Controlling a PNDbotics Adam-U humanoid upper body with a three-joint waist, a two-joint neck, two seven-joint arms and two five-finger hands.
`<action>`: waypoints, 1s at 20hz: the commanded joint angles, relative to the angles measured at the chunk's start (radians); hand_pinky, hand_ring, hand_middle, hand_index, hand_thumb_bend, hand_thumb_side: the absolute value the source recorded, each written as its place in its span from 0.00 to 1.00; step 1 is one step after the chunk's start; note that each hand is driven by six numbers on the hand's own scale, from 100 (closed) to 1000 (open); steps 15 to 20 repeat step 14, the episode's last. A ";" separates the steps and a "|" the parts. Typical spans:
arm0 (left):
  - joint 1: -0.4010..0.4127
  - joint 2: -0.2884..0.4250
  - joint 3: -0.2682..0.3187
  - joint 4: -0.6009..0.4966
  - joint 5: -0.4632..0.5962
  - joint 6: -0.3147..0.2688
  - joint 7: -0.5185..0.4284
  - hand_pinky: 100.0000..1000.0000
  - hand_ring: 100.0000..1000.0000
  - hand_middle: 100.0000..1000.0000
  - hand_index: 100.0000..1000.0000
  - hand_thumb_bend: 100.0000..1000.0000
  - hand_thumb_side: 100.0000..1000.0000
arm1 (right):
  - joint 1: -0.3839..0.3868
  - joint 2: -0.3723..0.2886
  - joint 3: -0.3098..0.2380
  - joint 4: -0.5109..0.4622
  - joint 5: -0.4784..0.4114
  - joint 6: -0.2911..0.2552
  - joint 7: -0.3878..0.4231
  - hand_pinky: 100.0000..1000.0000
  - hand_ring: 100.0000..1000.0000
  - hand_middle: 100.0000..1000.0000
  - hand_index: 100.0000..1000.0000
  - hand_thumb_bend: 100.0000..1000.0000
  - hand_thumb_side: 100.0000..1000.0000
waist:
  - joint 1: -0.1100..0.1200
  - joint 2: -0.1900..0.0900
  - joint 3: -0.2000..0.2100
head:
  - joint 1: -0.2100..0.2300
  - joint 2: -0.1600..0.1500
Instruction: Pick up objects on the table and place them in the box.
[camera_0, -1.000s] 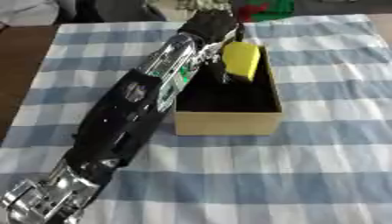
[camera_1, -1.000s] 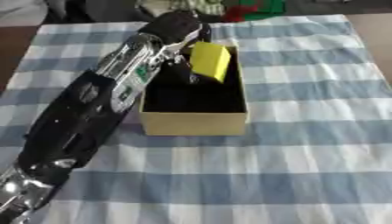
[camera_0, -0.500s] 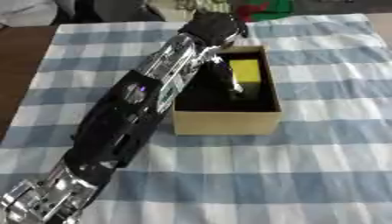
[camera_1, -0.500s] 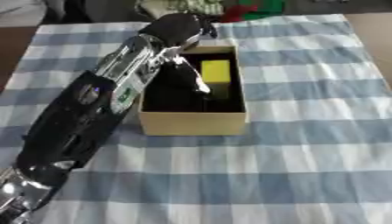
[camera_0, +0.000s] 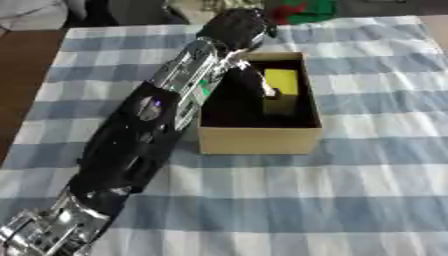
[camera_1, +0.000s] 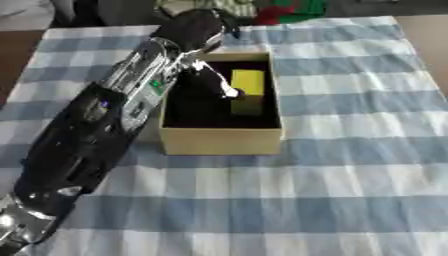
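Surface: blue-and-white checked cloth (camera_0: 367, 165) over the table, with bare brown tabletop (camera_0: 22, 65) showing at the left edge.
Fingers: only the thumb (camera_1: 223, 86) of the left hand (camera_0: 236, 30) reaches down into the box; its tip lies at the block's left edge. Whether it touches the block, I cannot tell.
Block: yellow rectangular block (camera_0: 281, 90) is inside the box, toward its right wall, its long side running front to back.
Box: open tan cardboard box (camera_0: 260, 140) with a dark inside, standing on the cloth at mid-table; its front wall faces the camera.
Left arm: black with silver joints (camera_0: 140, 130), it comes in from the lower left corner and runs diagonally up to the box's far left corner, passing just beside the box's left wall.
Right hand: shows in neither view.
Background: red and green things (camera_0: 302, 9) lie at the far edge of the table, too blurred to name.
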 joint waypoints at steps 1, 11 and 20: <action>0.003 0.069 0.049 -0.144 0.136 0.063 0.072 0.83 0.77 0.69 0.79 0.42 0.35 | -0.002 -0.022 -0.015 -0.015 0.004 0.000 -0.005 0.81 0.75 0.71 0.79 0.00 0.55 | -0.003 -0.032 0.007 | -0.016 0.015; 0.194 0.291 0.185 -0.498 0.624 0.148 0.226 0.83 0.73 0.64 0.78 0.25 0.36 | 0.016 -0.041 -0.030 -0.015 0.016 -0.006 -0.022 0.81 0.75 0.71 0.79 0.00 0.55 | 0.002 -0.053 0.049 | -0.061 0.039; 0.284 0.334 0.236 -0.601 0.790 0.155 0.335 0.83 0.73 0.63 0.78 0.24 0.35 | 0.016 -0.044 -0.034 -0.015 0.018 -0.012 -0.028 0.80 0.75 0.71 0.79 0.00 0.55 | 0.000 -0.053 0.057 | -0.070 0.040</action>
